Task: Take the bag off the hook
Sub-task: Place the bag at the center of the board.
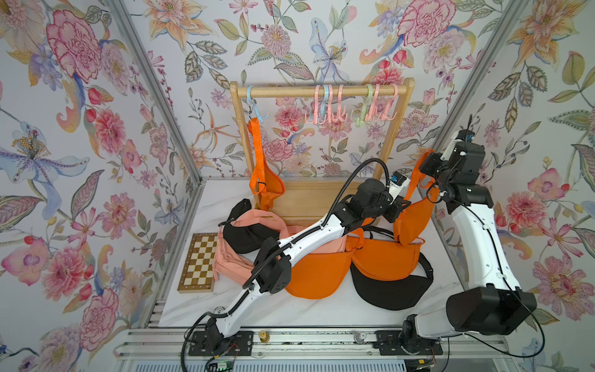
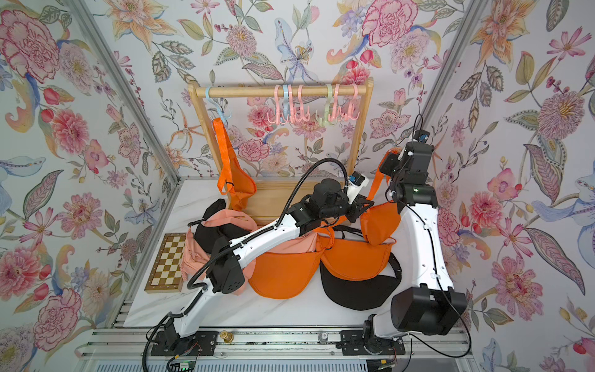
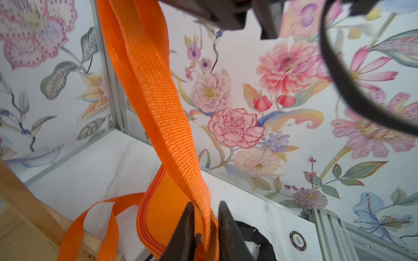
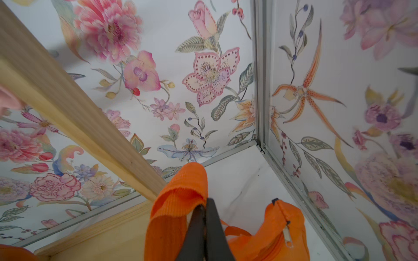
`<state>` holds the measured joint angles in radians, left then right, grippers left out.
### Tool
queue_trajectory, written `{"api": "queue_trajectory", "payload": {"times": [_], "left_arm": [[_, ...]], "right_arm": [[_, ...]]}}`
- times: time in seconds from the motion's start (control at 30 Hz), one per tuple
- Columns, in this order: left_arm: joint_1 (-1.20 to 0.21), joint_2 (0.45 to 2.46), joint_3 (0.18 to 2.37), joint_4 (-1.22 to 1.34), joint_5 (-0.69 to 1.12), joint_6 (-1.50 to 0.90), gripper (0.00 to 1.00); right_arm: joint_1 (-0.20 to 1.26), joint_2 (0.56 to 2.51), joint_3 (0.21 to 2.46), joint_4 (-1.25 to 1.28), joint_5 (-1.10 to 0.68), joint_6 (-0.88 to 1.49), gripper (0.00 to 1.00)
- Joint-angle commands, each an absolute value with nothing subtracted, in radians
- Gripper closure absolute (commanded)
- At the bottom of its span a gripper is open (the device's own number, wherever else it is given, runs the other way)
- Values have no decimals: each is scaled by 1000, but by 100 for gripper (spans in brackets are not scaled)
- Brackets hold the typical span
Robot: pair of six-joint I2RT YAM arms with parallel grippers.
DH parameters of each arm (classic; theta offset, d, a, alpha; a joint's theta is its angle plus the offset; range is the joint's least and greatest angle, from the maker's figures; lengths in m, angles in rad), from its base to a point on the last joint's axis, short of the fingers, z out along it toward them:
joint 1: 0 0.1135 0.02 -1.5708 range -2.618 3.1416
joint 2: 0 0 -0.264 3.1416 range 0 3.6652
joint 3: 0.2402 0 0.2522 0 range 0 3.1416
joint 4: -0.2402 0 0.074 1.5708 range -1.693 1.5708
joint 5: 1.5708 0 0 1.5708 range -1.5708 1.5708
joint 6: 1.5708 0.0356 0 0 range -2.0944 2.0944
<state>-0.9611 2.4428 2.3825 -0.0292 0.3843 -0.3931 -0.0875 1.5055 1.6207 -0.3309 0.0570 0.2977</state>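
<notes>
Both top views look steeply down from above the arm bases [image 1: 219, 338] onto the marble table [image 1: 322, 310] and wooden rack [image 1: 283, 92], sharing nearly everything. Each wrist camera sits close behind its jaws: that behind the left gripper [image 3: 206, 204] faces the right wall [image 3: 294, 140], that behind the right gripper [image 4: 205, 202] the back corner [image 4: 260, 140]; both catch the orange strap [image 3: 153, 90].

Marking: we read "100", in the left wrist view only.
Carrier: a round dark poker chip [image 3: 298, 241] with a pale centre disc that bears the number.
Orientation: the digits run tilted in that view.
Position: the chip lies flat on the white marbled table [image 3: 278, 217].
Other markings: we can read none.
</notes>
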Motion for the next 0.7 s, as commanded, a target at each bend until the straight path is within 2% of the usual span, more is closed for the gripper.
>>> {"api": "queue_trajectory", "payload": {"times": [0.0,0.17,0.23,0.27,0.33,0.4,0.47,0.6,0.67], "left_arm": [[-900,2537,2437,49,429,-502,80],[-840,2603,2457,94,414,-564,78],[-821,2616,2457,97,412,-583,73],[-814,2621,2455,93,412,-593,63],[-805,2620,2445,92,433,-614,30],[-804,2596,2418,82,436,-610,1],[-804,2556,2368,90,428,-602,0],[-804,2452,2240,117,417,-594,0],[-804,2374,2135,155,411,-595,0]], "right_arm": [[-68,1572,1623,-235,25,284,100],[-39,1680,1634,-190,-13,295,100],[-43,1705,1634,-183,-17,315,100],[-47,1713,1632,-181,-22,324,100],[-53,1724,1622,-176,-29,340,100],[-57,1720,1596,-164,-37,355,92],[-61,1709,1562,-150,-47,376,84],[-54,1653,1498,-134,-69,407,60],[-42,1613,1482,-155,-46,403,54]]}}
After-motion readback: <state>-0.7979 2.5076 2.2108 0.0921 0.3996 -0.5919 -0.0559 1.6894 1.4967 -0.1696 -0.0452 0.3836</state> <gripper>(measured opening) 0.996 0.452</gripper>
